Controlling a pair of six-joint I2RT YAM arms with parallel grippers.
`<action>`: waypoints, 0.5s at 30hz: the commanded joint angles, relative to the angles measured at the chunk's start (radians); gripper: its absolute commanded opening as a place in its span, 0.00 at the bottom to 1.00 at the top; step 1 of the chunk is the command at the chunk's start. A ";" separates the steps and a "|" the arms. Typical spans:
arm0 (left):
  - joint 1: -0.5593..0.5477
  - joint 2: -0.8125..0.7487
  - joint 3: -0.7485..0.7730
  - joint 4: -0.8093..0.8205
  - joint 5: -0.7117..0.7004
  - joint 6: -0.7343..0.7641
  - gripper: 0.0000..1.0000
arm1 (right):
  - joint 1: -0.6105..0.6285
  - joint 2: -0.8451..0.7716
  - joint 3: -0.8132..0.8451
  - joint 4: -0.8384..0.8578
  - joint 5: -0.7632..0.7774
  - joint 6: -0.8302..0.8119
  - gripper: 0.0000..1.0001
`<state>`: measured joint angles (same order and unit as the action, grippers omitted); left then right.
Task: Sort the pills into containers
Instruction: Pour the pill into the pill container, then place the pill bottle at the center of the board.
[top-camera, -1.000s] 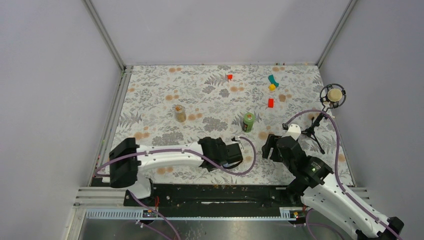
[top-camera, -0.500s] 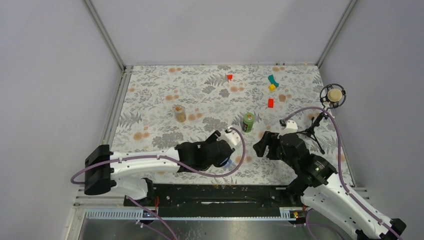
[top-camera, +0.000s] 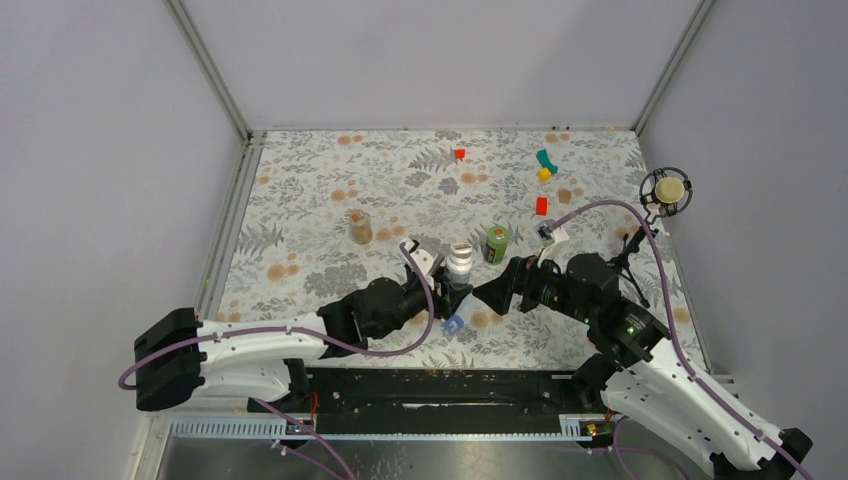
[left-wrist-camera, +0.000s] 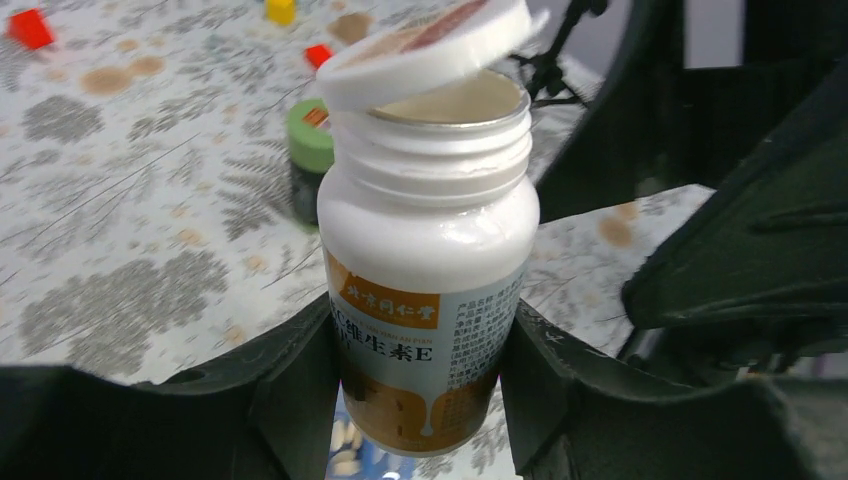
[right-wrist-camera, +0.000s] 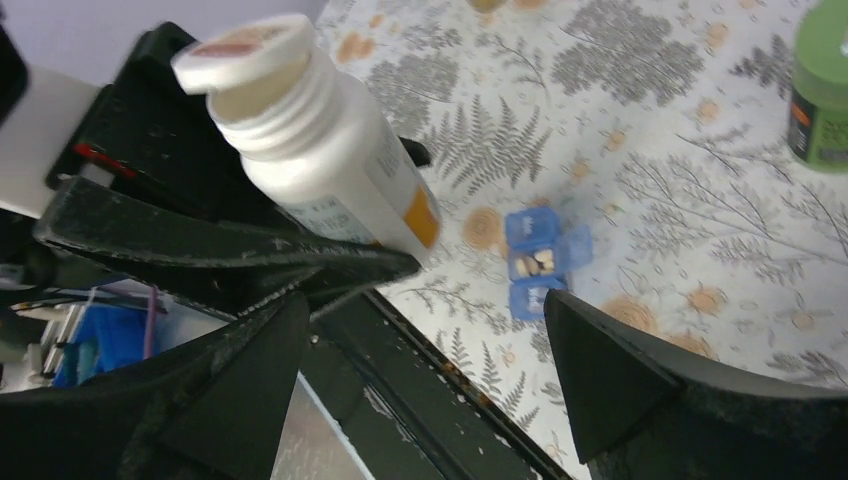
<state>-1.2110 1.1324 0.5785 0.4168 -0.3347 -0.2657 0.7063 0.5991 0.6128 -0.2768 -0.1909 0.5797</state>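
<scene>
As left end effector (left-wrist-camera: 425, 400) grips the bottle (left-wrist-camera: 425, 250), pill box (right-wrist-camera: 540, 262) lies near gaping right end effector (right-wrist-camera: 420, 300).

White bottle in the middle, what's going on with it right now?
The left gripper is clamped on the white bottle, holding it roughly upright. Its cap sits tilted on the open mouth, not screwed down. The right gripper is open beside the bottle, holding nothing. The blue pill box lies on the table below, with a few pills in one compartment.
</scene>
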 joint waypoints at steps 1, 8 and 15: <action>0.012 -0.003 -0.001 0.283 0.178 -0.038 0.00 | -0.004 0.023 0.055 0.188 -0.103 -0.020 0.96; 0.018 0.026 0.007 0.337 0.262 -0.016 0.00 | -0.005 0.131 0.133 0.210 -0.109 -0.042 0.92; 0.023 0.031 0.021 0.300 0.263 0.018 0.00 | -0.005 0.160 0.170 0.193 -0.089 -0.052 0.88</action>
<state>-1.1900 1.1667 0.5663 0.6304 -0.1150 -0.2699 0.7059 0.7639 0.7486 -0.1143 -0.2958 0.5533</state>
